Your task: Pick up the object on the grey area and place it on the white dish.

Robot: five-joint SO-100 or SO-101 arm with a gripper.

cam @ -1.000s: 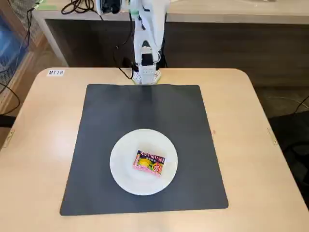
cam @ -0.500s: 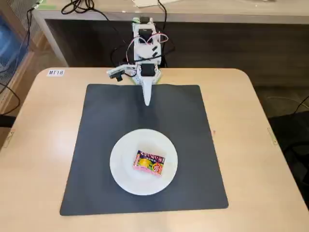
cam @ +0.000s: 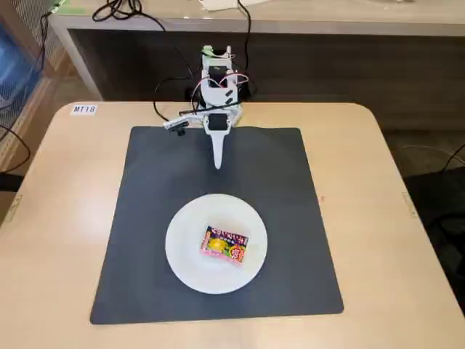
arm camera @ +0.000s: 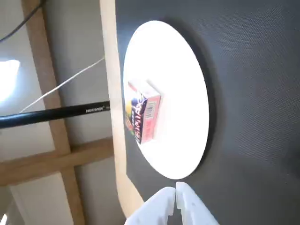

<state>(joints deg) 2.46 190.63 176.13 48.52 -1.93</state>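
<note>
The pink and yellow snack box (cam: 226, 245) lies flat on the white dish (cam: 182, 251), near its middle. The dish sits on the dark grey mat (cam: 145, 218), toward its front. In the wrist view the box (arm camera: 143, 117) lies on the dish (arm camera: 183, 112), which rests on the mat (arm camera: 253, 93). My gripper (cam: 218, 164) is shut and empty, pulled back near the arm's base at the mat's far edge, well apart from the dish. Its white fingertips (arm camera: 176, 190) meet at the bottom of the wrist view.
The arm's base (cam: 216, 80) stands at the light wooden table's (cam: 65, 189) far edge with cables around it. A label reading MT18 (cam: 84, 109) is at the far left corner. A black tripod leg (arm camera: 56, 115) shows beyond the table edge.
</note>
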